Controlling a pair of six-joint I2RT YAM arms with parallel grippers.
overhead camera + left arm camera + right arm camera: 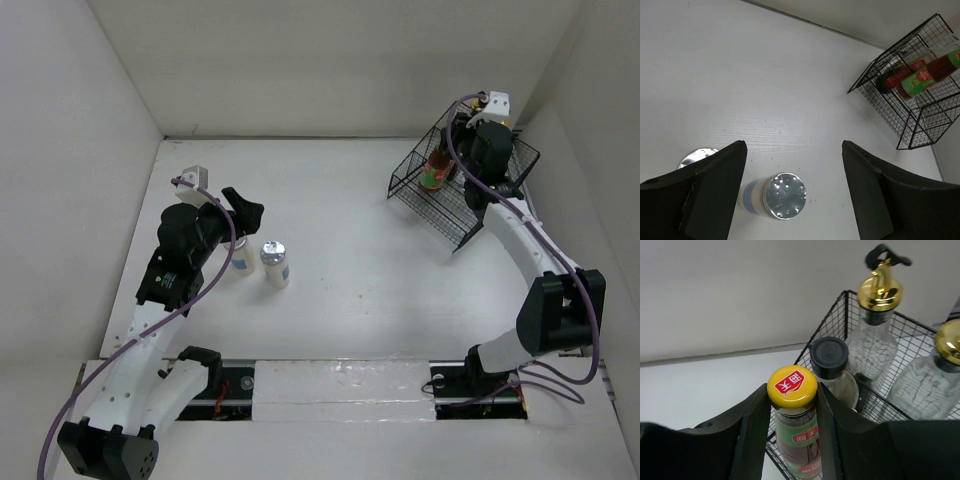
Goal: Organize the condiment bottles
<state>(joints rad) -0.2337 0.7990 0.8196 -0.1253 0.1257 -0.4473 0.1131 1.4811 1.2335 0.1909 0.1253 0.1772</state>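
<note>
Right jaws are clenched on the yellow-capped bottle point(792, 385) in the wire basket point(824, 324). The black-capped bottle point(829, 356) stands just behind them, so withdrawal could topple it. Left jaws are released, high above the counter point(765, 100). Closing there would touch neither white bottle point(696, 158).
</note>
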